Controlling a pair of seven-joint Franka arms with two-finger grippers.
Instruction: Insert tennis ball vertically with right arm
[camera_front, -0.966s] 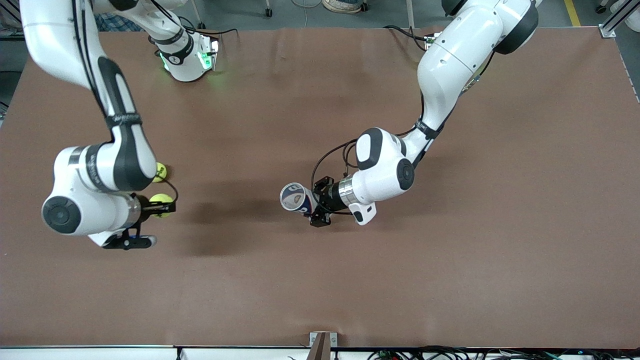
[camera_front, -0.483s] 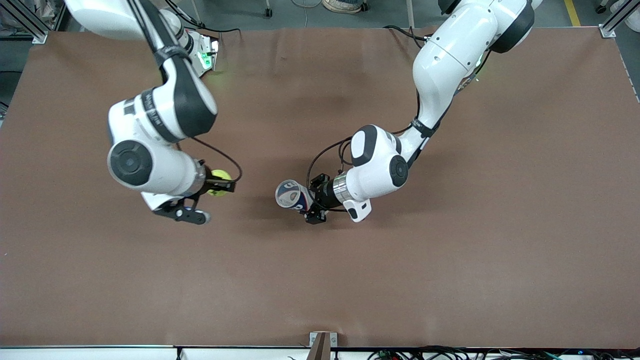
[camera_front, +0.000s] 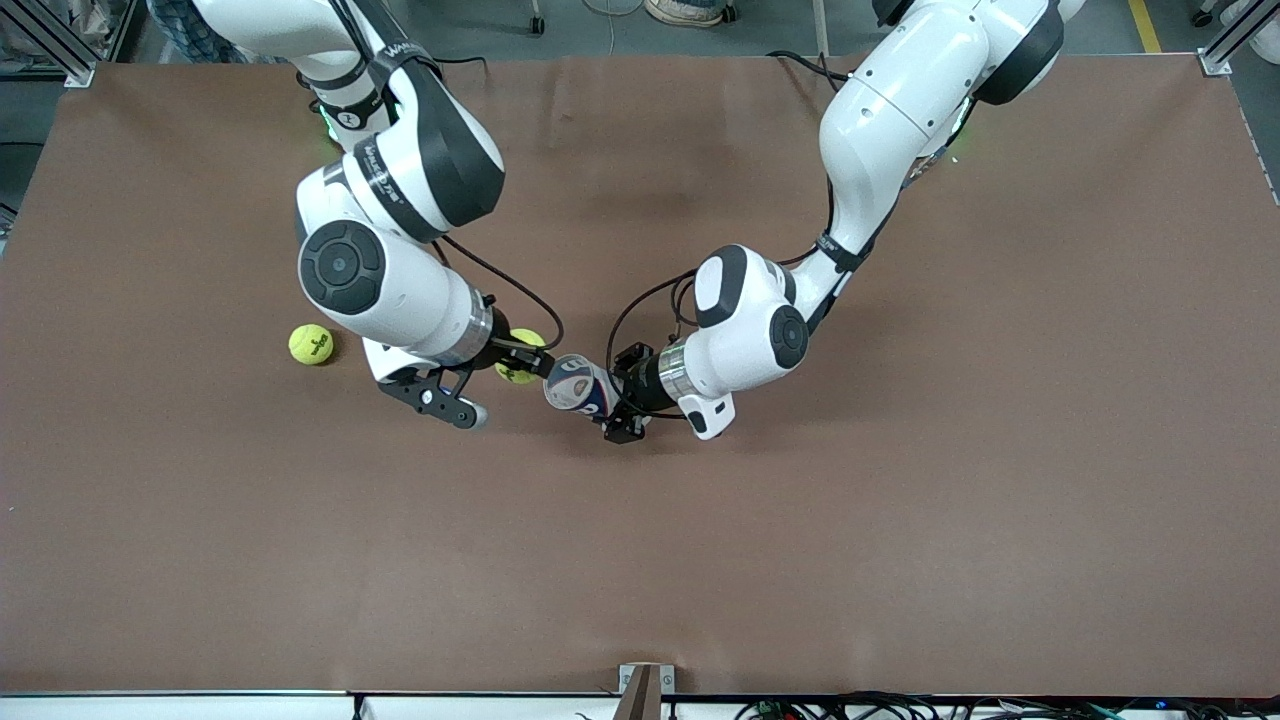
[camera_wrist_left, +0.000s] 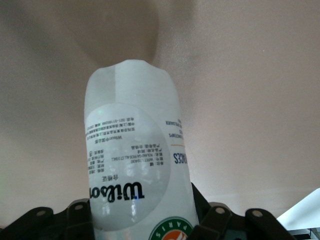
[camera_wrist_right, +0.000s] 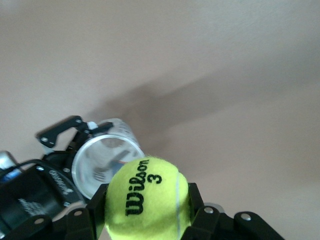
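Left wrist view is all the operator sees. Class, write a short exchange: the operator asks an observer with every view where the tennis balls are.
Operator: I only see the can. Where's the tennis ball?
Observer: The right hand is shut on the tennis ball, right at the can's open mouth, not yet in.
Operator: Any other ball?
Observer: Yes, a second ball lies on the table toward the right arm's end.

left end effector (camera_wrist_left: 142, 227) clamped on clear Wilson ball can (camera_wrist_left: 134, 160) | brown desk (camera_wrist_left: 250, 75) beneath
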